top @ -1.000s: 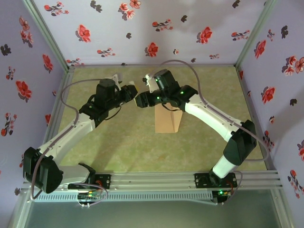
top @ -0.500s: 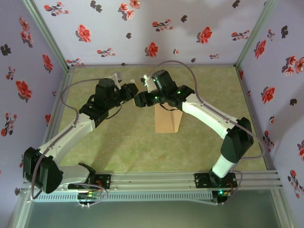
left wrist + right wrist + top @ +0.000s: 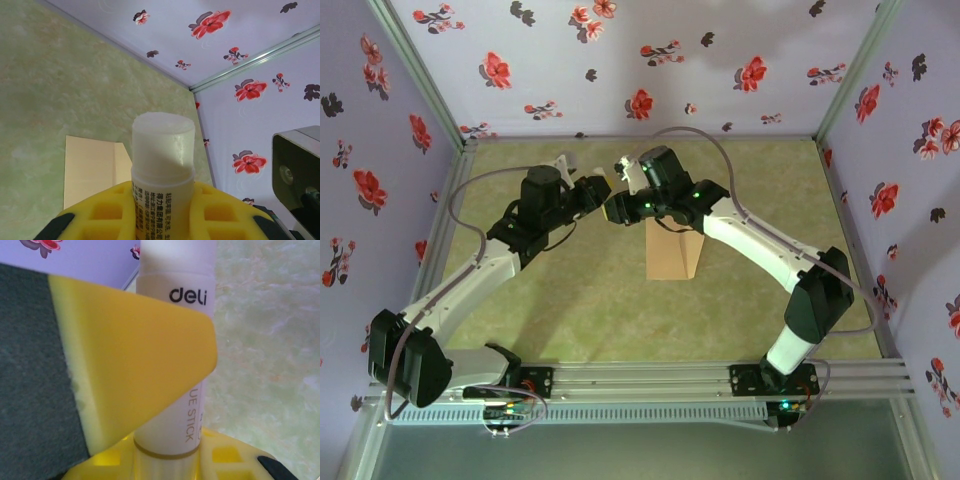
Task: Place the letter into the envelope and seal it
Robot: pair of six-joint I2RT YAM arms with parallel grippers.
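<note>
Evidently left gripper (image 3: 594, 190) and right gripper (image 3: 616, 205) pinched the stick (image 3: 162, 155), 11 o'clock of envelope (image 3: 672, 255). Uncapping needed a straight pull.

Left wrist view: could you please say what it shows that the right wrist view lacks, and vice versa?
The left wrist view gives the tan envelope on the table and the capped end of the glue stick. The right wrist view gives instead the brand name printed on the stick and a yellow finger with a dark pad in front of it. Shared: the glue stick, the green table and the flowered wall.
</note>
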